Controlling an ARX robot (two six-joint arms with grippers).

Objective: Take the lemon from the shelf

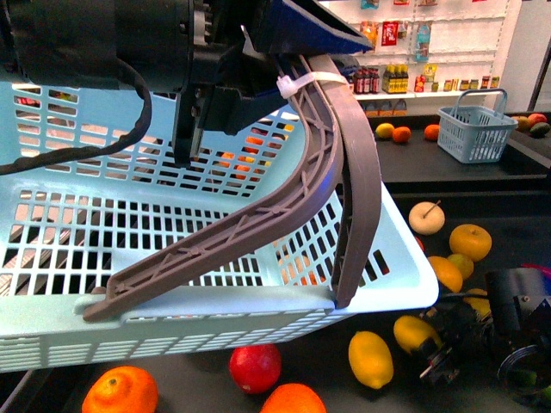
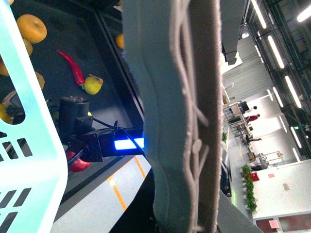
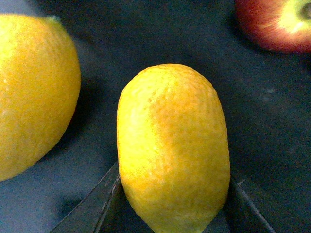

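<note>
Lemon [image 3: 172,145] lies pinched in right gripper [image 3: 173,184] jaws on shelf [image 3: 272,121] beside blue basket [image 1: 405,288]; whether left gripper [image 1: 250,86] jaws are spread or pressed together cannot be told.

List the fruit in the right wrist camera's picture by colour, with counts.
Yellow: 2 (whole lemon, cut-off lemon)
Red: 1 (apple, partly out of frame)
Total: 3
</note>
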